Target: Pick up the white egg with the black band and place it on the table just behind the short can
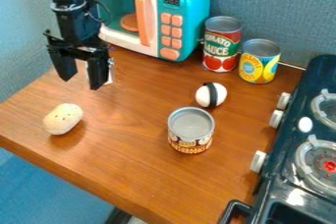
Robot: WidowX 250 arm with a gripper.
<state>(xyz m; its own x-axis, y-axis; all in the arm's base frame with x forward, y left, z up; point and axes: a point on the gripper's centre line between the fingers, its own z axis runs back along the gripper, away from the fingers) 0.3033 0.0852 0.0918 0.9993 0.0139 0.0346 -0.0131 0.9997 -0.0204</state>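
Wooden table (131,169) by a blue-grey wall (282,12), with the tool (82,76) hanging at the upper left

The tool's two fingers point down and stand well apart, with nothing clamped between them. A small whitish piece (109,71) shows just behind them, too unclear to name. Nearest in front is a potato (63,119), pale, oval and dotted with dark specks. It lies on the table near the left edge, below the tool in the view and apart from it.

Behind the tool and to its right in the view stands a toy microwave (185,7), teal and white, with an orange door handle (142,19) and orange buttons. An orange disc shows through its window.

Farther right, near the wall, a tall can (222,46) with a red and green label stands upright just beside a shorter can (260,61) with a yellow and blue label. In front of these lies a white egg-shaped thing (220,95) with a black band around it. Nearer the camera, around the middle of the table, another can (191,125) stands upright, its plain metal top facing up.

Along the right side is a dark stove (279,191) with round burners and pale knobs.
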